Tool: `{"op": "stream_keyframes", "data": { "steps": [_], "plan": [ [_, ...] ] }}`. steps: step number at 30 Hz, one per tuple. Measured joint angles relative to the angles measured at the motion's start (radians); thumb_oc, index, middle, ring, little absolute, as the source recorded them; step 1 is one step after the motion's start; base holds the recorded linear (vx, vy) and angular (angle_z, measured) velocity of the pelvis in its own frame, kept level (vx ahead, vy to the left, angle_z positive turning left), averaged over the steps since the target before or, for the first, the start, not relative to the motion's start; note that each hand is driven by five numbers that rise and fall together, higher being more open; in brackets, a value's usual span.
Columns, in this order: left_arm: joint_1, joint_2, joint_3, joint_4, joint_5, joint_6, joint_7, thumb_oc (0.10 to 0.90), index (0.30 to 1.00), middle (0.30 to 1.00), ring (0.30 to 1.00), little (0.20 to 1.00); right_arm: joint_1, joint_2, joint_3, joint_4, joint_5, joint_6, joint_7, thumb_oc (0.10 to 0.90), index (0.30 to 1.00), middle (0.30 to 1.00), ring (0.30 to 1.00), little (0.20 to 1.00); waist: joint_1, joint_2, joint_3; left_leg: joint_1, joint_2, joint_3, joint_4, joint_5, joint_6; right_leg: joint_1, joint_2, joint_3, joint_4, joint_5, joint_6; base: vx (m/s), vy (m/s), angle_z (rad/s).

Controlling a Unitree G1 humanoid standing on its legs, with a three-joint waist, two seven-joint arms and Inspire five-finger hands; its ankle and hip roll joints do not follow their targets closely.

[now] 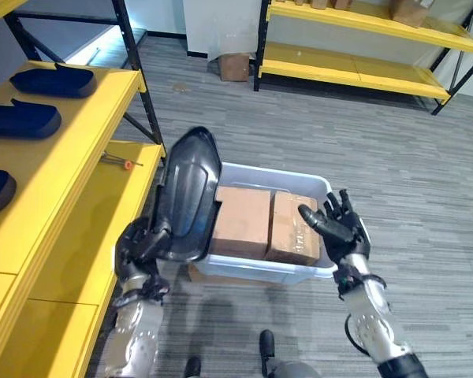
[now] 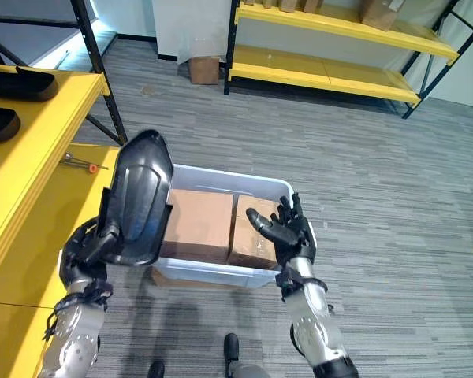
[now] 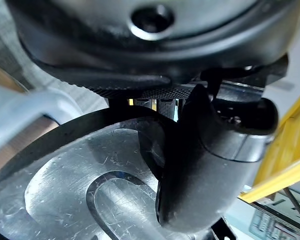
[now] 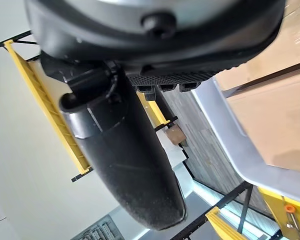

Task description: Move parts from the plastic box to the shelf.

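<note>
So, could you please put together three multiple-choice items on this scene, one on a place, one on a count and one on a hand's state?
1. Where is the large black part?
A. Lying in the plastic box
B. Held up in the left hand, beside the yellow shelf
C. On the floor

2. How many cardboard boxes lie in the plastic box?
A. Two
B. Four
C. None

3. What state is the right hand in?
A. Curled round a part
B. Fist shut on nothing
C. Open, holding nothing

Answers:
1 B: the left hand grips its lower edge, next to the yellow shelf.
2 A: two cardboard boxes sit side by side.
3 C: its fingers spread over the box's edge.
</note>
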Motion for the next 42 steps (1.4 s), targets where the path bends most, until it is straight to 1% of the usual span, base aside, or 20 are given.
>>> {"op": "stream_keyframes", "data": {
  "steps": [5,9,13,14,16,17,19,21,24,26,27,28,30,31,32,33,35,38,40,42],
  "plan": [
    [0.047,-0.006,0.034,-0.007,-0.002,0.001,-0.023,0.400,0.300,0.300,0.300,0.300,0.005,-0.001,-0.006,0.000,-0.025,0.001,0.030,0.900,1.000,1.000,1.000,1.000,0.010,0.007,-0.003,-0.014,0.006,-0.032,0.000,-0.003,0.007,0.011,0.000,-0.032,0.000,-0.014,0.004,-0.01,-0.087,0.20],
    [0.139,-0.032,0.046,-0.058,-0.040,-0.004,-0.060,0.400,0.300,0.300,0.300,0.300,0.036,-0.038,0.015,0.007,-0.052,0.023,0.083,0.900,1.000,1.000,1.000,1.000,0.072,0.046,-0.014,-0.040,0.042,-0.113,0.011,-0.002,0.014,0.028,0.032,-0.110,0.001,-0.040,-0.016,-0.05,-0.202,0.53],
    [0.136,-0.032,0.033,-0.058,-0.043,-0.005,-0.085,0.400,0.300,0.300,0.300,0.300,0.032,-0.067,0.040,0.008,-0.052,0.024,0.095,0.900,1.000,1.000,1.000,1.000,0.116,0.054,-0.012,-0.113,0.042,-0.181,0.082,0.009,-0.005,0.032,0.049,-0.182,0.000,-0.052,-0.032,-0.08,-0.142,0.59],
    [0.133,-0.033,0.020,-0.058,-0.057,-0.005,-0.093,0.400,0.300,0.300,0.300,0.300,0.030,-0.069,0.041,0.008,-0.053,0.024,0.097,0.900,1.000,1.000,1.000,1.000,0.125,0.055,-0.011,-0.142,0.035,-0.199,0.110,0.021,-0.024,0.033,0.046,-0.214,0.000,-0.057,-0.038,-0.08,-0.048,0.76],
    [0.127,-0.041,-0.008,-0.056,-0.082,-0.005,-0.105,0.400,0.300,0.300,0.300,0.300,0.018,-0.079,0.040,0.008,-0.053,0.021,0.099,0.900,1.000,1.000,1.000,1.000,0.141,0.077,0.003,-0.185,0.027,-0.197,0.144,0.039,-0.042,0.047,0.045,-0.267,0.000,-0.065,-0.044,-0.07,-0.017,1.12],
    [0.106,-0.056,-0.031,-0.041,-0.082,-0.005,-0.106,0.400,0.300,0.300,0.300,0.300,0.005,-0.085,0.035,0.008,-0.061,0.020,0.103,0.900,1.000,1.000,1.000,1.000,0.127,0.096,0.016,-0.215,0.020,-0.122,0.156,0.071,-0.016,0.055,0.022,-0.346,-0.006,-0.079,-0.068,-0.07,-0.009,1.32],
    [0.101,-0.059,-0.036,-0.040,-0.089,-0.006,-0.109,0.400,0.300,0.300,0.300,0.300,-0.009,-0.090,0.034,0.007,-0.064,0.018,0.105,0.900,1.000,1.000,1.000,1.000,0.134,0.116,0.030,-0.225,0.044,0.063,0.160,0.029,0.073,0.060,0.017,-0.379,0.000,-0.079,-0.069,-0.06,-0.024,0.87],
    [0.090,-0.058,-0.042,-0.036,-0.117,-0.006,-0.120,0.400,0.300,0.300,0.300,0.300,-0.012,-0.098,0.026,0.004,-0.072,0.017,0.104,0.900,1.000,1.000,1.000,1.000,0.129,0.130,0.054,-0.223,0.080,0.204,0.137,0.005,0.073,0.061,0.007,-0.390,0.023,-0.090,-0.058,0.00,-0.013,0.66],
    [0.070,-0.055,-0.063,-0.035,-0.117,-0.006,-0.126,0.400,0.300,0.300,0.300,0.300,0.020,-0.105,-0.004,0.006,-0.104,0.017,0.090,0.900,1.000,1.000,1.000,1.000,0.096,0.120,0.066,-0.213,0.093,0.297,0.093,-0.014,0.046,0.061,-0.021,-0.385,0.039,-0.115,-0.062,0.00,0.018,1.00],
    [0.075,-0.055,-0.052,-0.032,-0.117,-0.006,-0.126,0.400,0.300,0.300,0.300,0.300,0.035,-0.096,-0.012,0.005,-0.108,0.017,0.080,0.900,1.000,1.000,1.000,1.000,0.108,0.091,0.072,-0.221,0.109,0.334,0.211,0.018,0.051,0.072,-0.064,-0.418,0.034,-0.097,-0.072,-0.09,0.079,0.36],
    [0.064,-0.056,-0.051,-0.007,-0.118,-0.006,-0.128,0.400,0.300,0.300,0.300,0.300,0.052,-0.090,-0.028,-0.001,-0.119,0.016,0.081,0.900,1.000,1.000,1.000,1.000,0.101,0.076,0.076,-0.219,0.125,0.364,0.290,0.004,0.036,0.093,-0.094,-0.453,0.022,-0.086,-0.068,-0.08,0.099,0.69],
    [0.059,-0.061,-0.053,0.011,-0.118,-0.004,-0.129,0.400,0.300,0.300,0.300,0.300,0.091,-0.080,-0.054,-0.016,-0.123,0.016,0.079,0.900,1.000,1.000,1.000,1.000,0.060,0.069,0.076,-0.208,0.159,0.437,0.351,0.004,0.023,0.137,-0.115,-0.515,0.001,-0.075,-0.049,-0.06,0.123,1.14],
    [0.060,-0.075,-0.064,0.018,-0.120,-0.004,-0.136,0.400,0.300,0.300,0.300,0.300,0.144,-0.074,-0.088,-0.027,-0.123,0.013,0.064,0.900,1.000,1.000,1.000,1.000,0.016,0.082,0.068,-0.156,0.220,0.513,0.378,0.012,0.007,0.171,-0.142,-0.578,0.009,-0.078,-0.014,-0.02,0.201,1.11],
    [0.058,-0.074,-0.075,0.017,-0.119,-0.004,-0.148,0.400,0.300,0.300,0.300,0.300,0.164,-0.073,-0.099,-0.027,-0.122,0.009,0.061,0.900,1.000,1.000,1.000,1.000,-0.002,0.098,0.054,-0.134,0.226,0.529,0.329,0.023,-0.007,0.176,-0.152,-0.600,0.012,-0.067,0.024,0.01,0.265,1.10],
    [0.041,-0.076,-0.105,0.017,-0.119,-0.003,-0.154,0.400,0.300,0.300,0.300,0.300,0.185,-0.075,-0.128,-0.027,-0.122,0.000,0.061,0.900,1.000,1.000,1.000,1.000,-0.021,0.137,0.035,-0.120,0.210,0.528,0.230,0.058,-0.022,0.175,-0.155,-0.633,0.020,-0.061,0.048,0.03,0.257,1.19],
    [0.023,-0.068,-0.123,0.018,-0.119,-0.001,-0.161,0.400,0.300,0.300,0.300,0.300,0.189,-0.058,-0.147,-0.020,-0.121,0.002,0.051,0.900,1.000,1.000,1.000,1.000,-0.027,0.136,0.027,-0.083,0.168,0.524,0.138,0.060,-0.068,0.174,-0.181,-0.651,0.028,-0.051,0.065,0.04,0.277,1.09],
    [0.022,-0.049,-0.106,0.013,-0.119,0.003,-0.161,0.400,0.300,0.300,0.300,0.300,0.188,0.013,-0.075,-0.023,-0.121,0.012,0.061,0.900,1.000,1.000,1.000,1.000,0.002,0.083,-0.007,-0.054,0.064,0.519,0.084,0.059,-0.014,0.174,-0.277,-0.641,0.057,-0.007,0.024,0.05,0.329,0.54],
    [0.029,-0.015,-0.077,0.002,-0.117,0.003,-0.162,0.400,0.300,0.300,0.300,0.300,0.188,0.030,-0.038,-0.024,-0.121,0.028,0.096,0.900,1.000,1.000,1.000,1.000,0.020,0.069,-0.029,-0.048,0.038,0.483,0.082,0.044,0.011,0.179,-0.321,-0.643,0.125,-0.016,0.037,0.03,0.254,0.42],
    [0.039,0.003,-0.041,-0.012,-0.117,0.002,-0.166,0.400,0.300,0.300,0.300,0.300,0.187,0.041,-0.041,-0.024,-0.121,0.036,0.099,0.900,1.000,1.000,1.000,1.000,0.059,0.043,-0.049,-0.050,0.023,0.470,0.086,0.041,0.015,0.203,-0.325,-0.648,0.110,-0.012,0.045,0.00,0.163,0.30],
    [0.064,0.008,-0.010,-0.013,-0.117,0.001,-0.165,0.400,0.300,0.300,0.300,0.300,0.169,0.034,-0.052,-0.024,-0.122,0.037,0.096,0.900,1.000,1.000,1.000,1.000,0.070,0.036,-0.065,-0.048,0.015,0.454,0.081,0.041,0.015,0.210,-0.331,-0.650,0.121,-0.012,0.046,0.00,0.313,0.27]
  ]
}}
